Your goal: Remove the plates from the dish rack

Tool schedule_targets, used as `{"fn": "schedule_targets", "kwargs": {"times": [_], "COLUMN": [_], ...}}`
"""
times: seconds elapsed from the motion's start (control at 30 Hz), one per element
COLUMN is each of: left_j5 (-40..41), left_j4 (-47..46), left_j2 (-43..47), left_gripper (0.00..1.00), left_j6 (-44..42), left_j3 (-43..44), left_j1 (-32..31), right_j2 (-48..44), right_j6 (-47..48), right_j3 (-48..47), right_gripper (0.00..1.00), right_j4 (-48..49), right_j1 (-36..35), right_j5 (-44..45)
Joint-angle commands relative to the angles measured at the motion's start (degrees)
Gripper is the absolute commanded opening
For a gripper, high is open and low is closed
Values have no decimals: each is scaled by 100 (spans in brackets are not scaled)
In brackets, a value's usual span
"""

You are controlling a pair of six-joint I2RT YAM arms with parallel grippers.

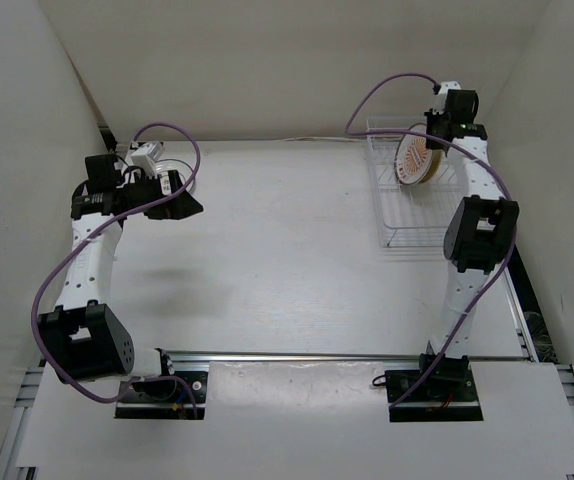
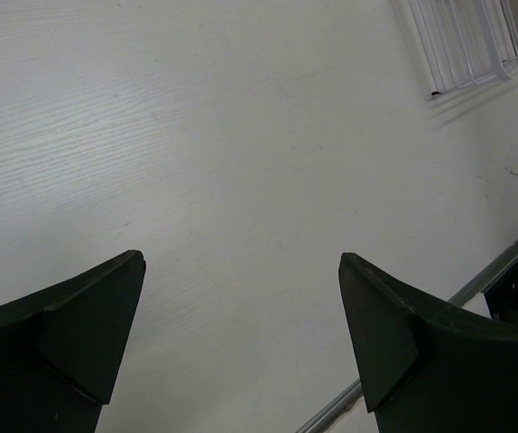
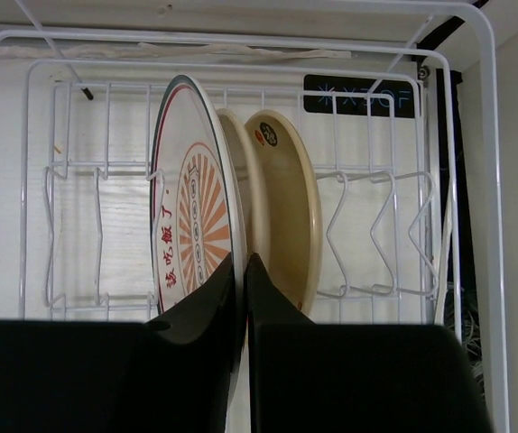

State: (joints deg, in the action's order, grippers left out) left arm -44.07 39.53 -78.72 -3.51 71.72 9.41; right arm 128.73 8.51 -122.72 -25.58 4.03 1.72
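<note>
The right gripper (image 3: 241, 263) is clamping the round white ceramic plate with the orange sunburst pattern (image 3: 191, 203), which is standing upright in the white wire dish rack (image 1: 412, 225) beside a plain tan plate (image 3: 288, 207). The left gripper (image 2: 241, 263) is hanging with fingers released above the white table (image 2: 241, 135).

Dish rack (image 1: 408, 214) on white table (image 1: 267, 250)

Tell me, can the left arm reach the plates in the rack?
Probably not: the left gripper hangs open over the table, far from the dish rack, where the right gripper pinches the sunburst plate.
</note>
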Motion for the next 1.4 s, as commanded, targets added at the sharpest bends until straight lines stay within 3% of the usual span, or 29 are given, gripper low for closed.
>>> {"fn": "schedule_targets", "kwargs": {"times": [0.0,0.37,0.6,0.77,0.8,0.83,0.93,1.0,1.13,1.37], "left_j5": [-145,-145,-145,-856,-962,-1128,-1471,-1708,-2183,-2448], "left_j4": [11,11,11,11,11,11,11,11,11,11], "left_j2": [146,365,419,366,305,304,85,-20,-362,-855], "left_gripper": [100,100,100,100,100,100,100,100,100,100], "left_j6": [-89,-89,-89,78,165,245,316,368,421,588], "left_j3": [-53,-159,-159,-282,-282,-343,-483,-553,-554,-255], "left_j1": [26,26,26,26,26,26,26,26,26,26], "right_j2": [-673,-1279,-2209,-2965,-3063,-3151,-3345,-3345,-3153,-2424], "right_j6": [-60,230,-121,-1042,-1132,-1263,-1887,-2379,-2478,-2592], "right_j3": [-94,204,730,1240,1485,1661,2356,2716,3402,3351], "right_gripper": [0,0,0,0,0,0,0,0,0,0], "right_j4": [282,590,301,-271,-333,-385,-281,-62,194,440], "right_j1": [-104,-280,-280,-227,-227,-227,-298,-420,-973,-2124], "right_j5": [257,1454,1122,-940,-1919,-2286,-3358,-4571,-5514,-5814]}}
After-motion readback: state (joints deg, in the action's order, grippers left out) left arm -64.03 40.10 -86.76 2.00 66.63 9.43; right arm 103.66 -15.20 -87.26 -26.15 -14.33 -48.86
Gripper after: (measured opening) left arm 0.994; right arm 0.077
